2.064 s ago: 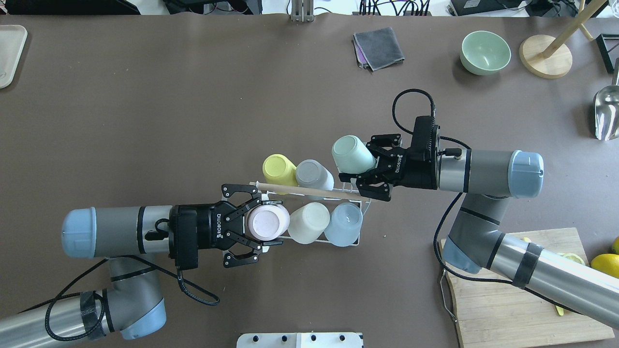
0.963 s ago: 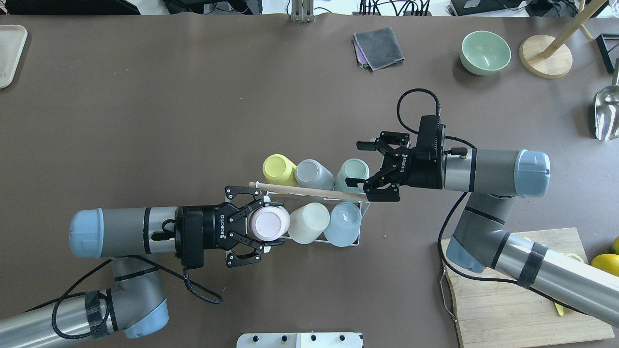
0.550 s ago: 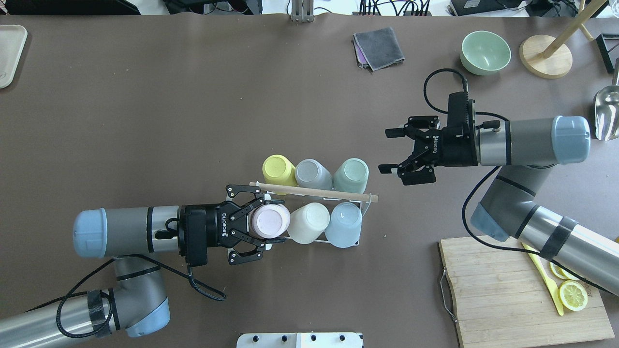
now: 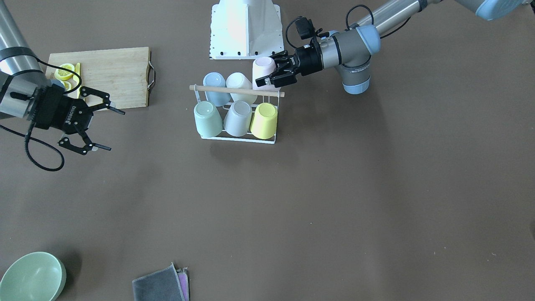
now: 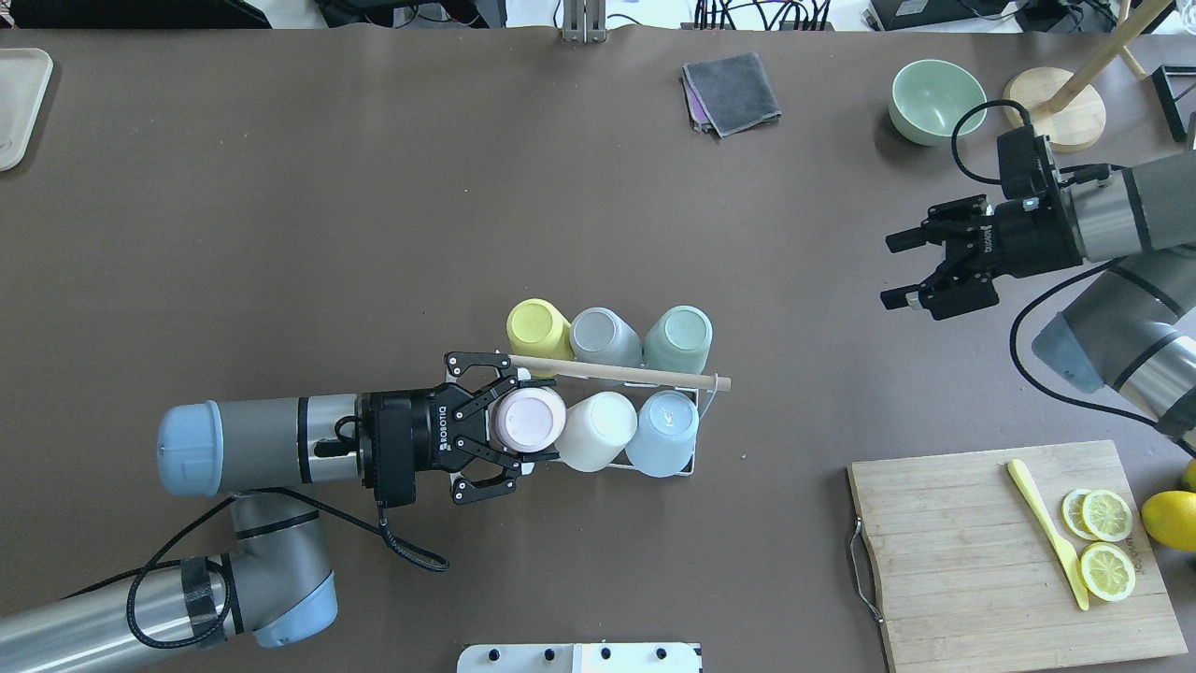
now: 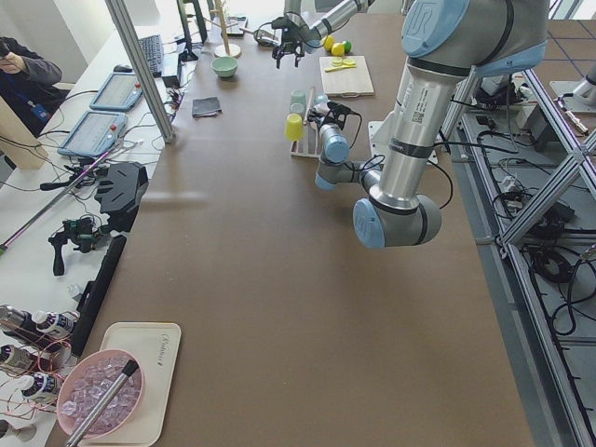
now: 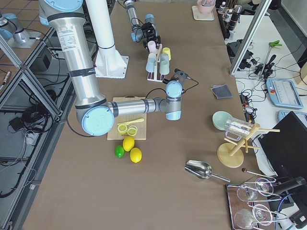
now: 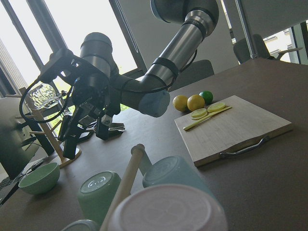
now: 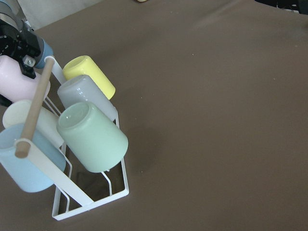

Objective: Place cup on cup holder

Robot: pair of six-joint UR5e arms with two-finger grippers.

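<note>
Right end effector (image 5: 899, 271) withdrawn, open, clear of cup holder (image 5: 617, 376); left end effector (image 5: 509, 418) grips pink cup (image 5: 529, 419).

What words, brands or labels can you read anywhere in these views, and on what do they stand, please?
"ROBOTIQ": white letters on the black body of the left end effector, overhead view.
"ROBOTIQ": on the right end effector, legible in the front-facing view.
Small print on the cutting board near the lemon slices: too small to read.
The cups and the cup holder show no text.
</note>
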